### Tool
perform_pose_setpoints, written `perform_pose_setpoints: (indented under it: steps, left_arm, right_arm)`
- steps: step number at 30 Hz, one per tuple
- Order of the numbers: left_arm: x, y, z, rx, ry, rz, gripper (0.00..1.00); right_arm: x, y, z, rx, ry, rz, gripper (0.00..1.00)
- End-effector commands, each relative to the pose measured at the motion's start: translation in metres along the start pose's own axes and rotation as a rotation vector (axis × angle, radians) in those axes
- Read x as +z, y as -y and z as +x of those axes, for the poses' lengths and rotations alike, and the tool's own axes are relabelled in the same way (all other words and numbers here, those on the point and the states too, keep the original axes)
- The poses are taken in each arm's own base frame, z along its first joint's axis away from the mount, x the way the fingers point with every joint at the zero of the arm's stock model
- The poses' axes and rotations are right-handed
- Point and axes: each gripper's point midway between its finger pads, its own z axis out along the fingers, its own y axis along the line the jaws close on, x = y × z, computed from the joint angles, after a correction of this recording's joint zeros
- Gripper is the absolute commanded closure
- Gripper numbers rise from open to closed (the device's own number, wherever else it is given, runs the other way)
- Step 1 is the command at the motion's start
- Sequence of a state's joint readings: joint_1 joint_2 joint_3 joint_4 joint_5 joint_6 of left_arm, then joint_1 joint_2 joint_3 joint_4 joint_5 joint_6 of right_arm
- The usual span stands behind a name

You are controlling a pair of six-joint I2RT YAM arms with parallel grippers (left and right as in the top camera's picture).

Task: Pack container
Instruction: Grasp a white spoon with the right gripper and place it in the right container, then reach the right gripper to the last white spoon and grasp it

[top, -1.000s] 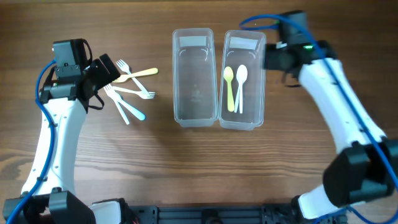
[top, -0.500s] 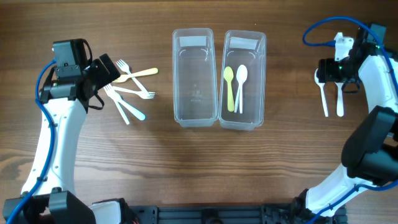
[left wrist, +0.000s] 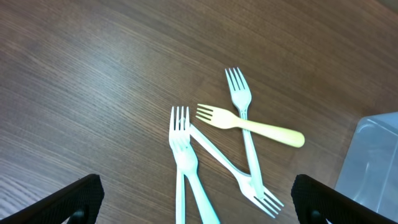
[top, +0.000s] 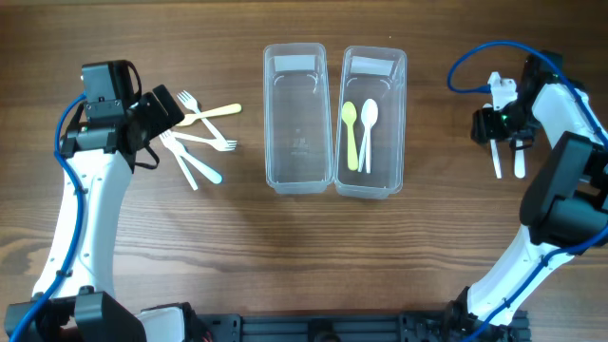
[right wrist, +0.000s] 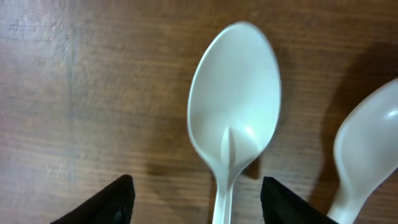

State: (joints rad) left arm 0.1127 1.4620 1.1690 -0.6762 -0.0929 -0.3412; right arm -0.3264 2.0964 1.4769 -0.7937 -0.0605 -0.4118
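Right pincer (right wrist: 198, 200): jaws apart, straddling the neck of a white spoon (right wrist: 235, 99). A gap shows on both sides, so nothing is gripped. I sit low and centred so that closing should catch the neck just below the bowl.

A second spoon (right wrist: 367, 149) lies just beside it, not touching. Both lie on the table (top: 446, 237), well right of the containers.

The right container (top: 389, 142) holds a yellow spoon (top: 350, 114) and a pale spoon (top: 370, 114), so spoons likely go there. The left container (top: 295, 119) is empty, probably for the forks (left wrist: 239, 102). My left pincer (left wrist: 202, 202) gapes wide above them, holding nothing.
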Motion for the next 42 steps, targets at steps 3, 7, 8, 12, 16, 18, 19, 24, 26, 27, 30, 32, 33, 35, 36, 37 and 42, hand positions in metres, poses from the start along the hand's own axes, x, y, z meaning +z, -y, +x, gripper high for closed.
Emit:
perform_pose_setpoints:
  steps: [3,7,8,12,16,18,19,24,26,27,30,32,33,35,36,37,42]
  left_arm:
    - [-0.001,-0.002,-0.004,0.017,0.000,-0.012,0.00]
    - [-0.001,-0.002,-0.002,0.018,-0.008,-0.015,0.00]
    - [-0.001,-0.002,-0.002,0.018,-0.008,-0.015,0.00]
    - [-0.001,-0.002,-0.002,0.018,-0.008,-0.015,0.00]
    - [-0.001,-0.002,-0.002,0.018,-0.008,-0.015,0.00]
    - [-0.001,-0.002,-0.002,0.018,-0.008,-0.015,0.00]
    - [-0.001,-0.002,-0.002,0.018,-0.008,-0.015,0.00]
    - [-0.001,-0.002,-0.003,0.017,-0.004,-0.013,0.00]
    - [-0.001,-0.002,-0.003,0.018,-0.001,-0.013,0.00]
    - [-0.001,-0.002,-0.003,0.017,-0.001,-0.012,0.00]
    - [-0.001,-0.002,-0.004,0.017,0.000,-0.012,0.00]
    - [-0.001,-0.001,-0.004,0.017,0.002,-0.011,0.00]
    - [-0.001,-0.001,-0.004,0.017,0.003,-0.010,0.00]
    - [-0.001,-0.001,-0.004,0.017,0.003,-0.010,0.00]
    - [-0.001,-0.001,-0.004,0.017,0.003,-0.010,0.00]
    - [-0.001,-0.001,-0.004,0.017,0.003,-0.011,0.00]
    - [-0.001,-0.001,-0.004,0.017,0.003,-0.010,0.00]
  right_arm:
    - [0.016,0.000,0.002,0.038,-0.013,-0.021,0.43]
    - [0.026,-0.002,0.007,0.058,-0.036,-0.034,0.55]
    - [0.026,-0.001,0.007,0.060,-0.036,-0.034,0.57]
    - [0.026,-0.001,0.007,0.090,-0.036,-0.033,0.94]
    - [0.024,-0.009,0.012,0.157,-0.059,-0.070,0.96]
    - [0.019,-0.016,0.012,0.179,-0.063,-0.112,0.96]
    - [0.016,-0.019,0.010,0.197,-0.061,-0.129,0.96]
    - [-0.038,-0.057,-0.010,0.289,0.014,-0.319,0.96]
    - [-0.068,-0.075,-0.024,0.280,0.082,-0.360,0.96]
    - [-0.083,-0.083,-0.030,0.266,0.116,-0.374,0.96]
    - [-0.145,-0.120,-0.053,0.205,0.276,-0.390,0.96]
    - [-0.180,-0.148,-0.064,0.168,0.366,-0.405,0.95]
    - [-0.194,-0.163,-0.068,0.142,0.403,-0.417,0.96]
    - [-0.207,-0.192,-0.072,0.114,0.435,-0.414,0.95]
    - [-0.205,-0.207,-0.074,0.123,0.429,-0.385,0.96]
    - [-0.197,-0.218,-0.074,0.130,0.414,-0.355,0.96]
    - [-0.138,-0.258,-0.068,0.163,0.292,-0.257,0.96]
